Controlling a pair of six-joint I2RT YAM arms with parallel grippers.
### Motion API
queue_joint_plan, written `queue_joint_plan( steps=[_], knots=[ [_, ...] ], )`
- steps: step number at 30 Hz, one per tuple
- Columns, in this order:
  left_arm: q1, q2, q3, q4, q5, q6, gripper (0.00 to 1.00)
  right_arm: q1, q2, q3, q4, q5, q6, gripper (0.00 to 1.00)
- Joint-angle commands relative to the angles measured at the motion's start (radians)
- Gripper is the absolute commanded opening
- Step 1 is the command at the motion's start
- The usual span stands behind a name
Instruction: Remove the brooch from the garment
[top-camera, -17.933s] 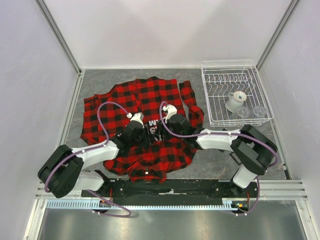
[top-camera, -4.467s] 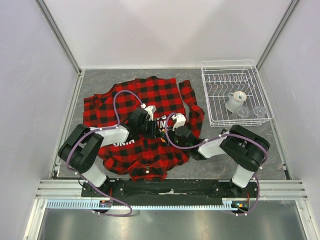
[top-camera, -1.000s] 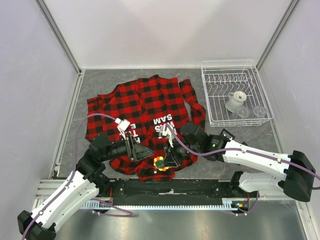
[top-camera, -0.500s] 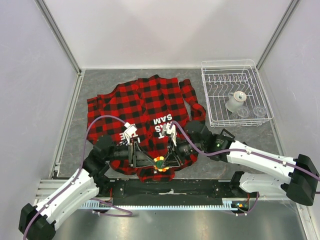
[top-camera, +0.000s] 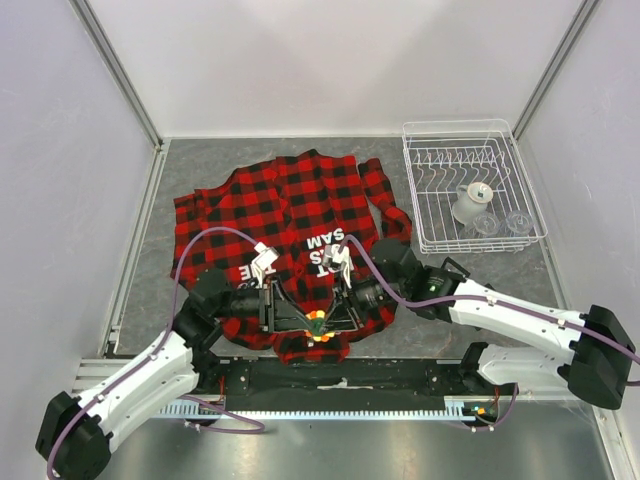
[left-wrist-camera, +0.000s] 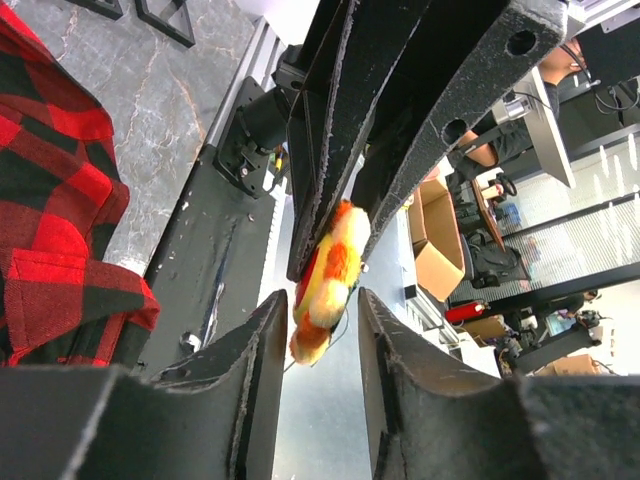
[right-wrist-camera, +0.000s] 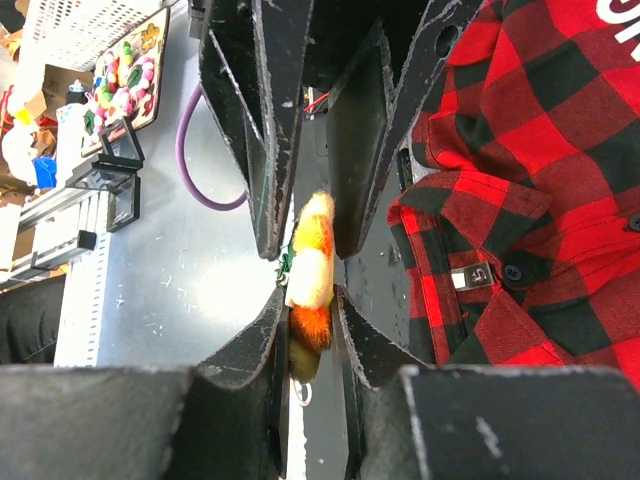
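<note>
At the near, collar end of the plaid flannel shirt, the two arms meet nose to nose over the brooch. The right gripper is clamped on one end of the brooch and holds it up off the cloth. Neither wrist view shows fabric clinging to it, though I cannot tell whether the pin is fully free. The left gripper faces it from the opposite side with jaws apart, straddling the brooch's other end. A gap shows on one side, so it is not pinching yet. This looks like a second hold being set up, probably to steady or take over the brooch. The shirt lies spread on the grey table, lettering up, its own weight anchoring it.
</note>
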Motion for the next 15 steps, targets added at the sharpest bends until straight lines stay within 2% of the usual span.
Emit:
queue_joint_plan(
  steps=[1,2,4,6,9,15],
  knots=[
    [-0.006,0.028,0.009,0.076,0.035,-0.03,0.37,-0.003,0.014,-0.006,0.062,-0.032,0.016,0.0],
    [-0.006,0.033,0.007,0.076,0.031,-0.028,0.29,-0.004,0.014,-0.006,0.062,-0.03,0.019,0.0],
    [-0.008,0.031,0.004,0.076,0.022,-0.031,0.25,-0.012,0.009,-0.004,0.065,0.002,0.032,0.0],
    [-0.008,0.02,0.001,0.076,0.003,-0.035,0.15,-0.021,0.009,-0.007,0.065,0.028,0.054,0.02],
    [-0.006,-0.003,-0.007,0.073,-0.043,-0.038,0.02,-0.038,0.008,-0.024,0.109,0.106,0.132,0.1],
    [-0.006,-0.064,-0.025,0.051,-0.147,-0.048,0.02,-0.047,-0.027,-0.094,0.227,0.152,0.259,0.15]
  ],
)
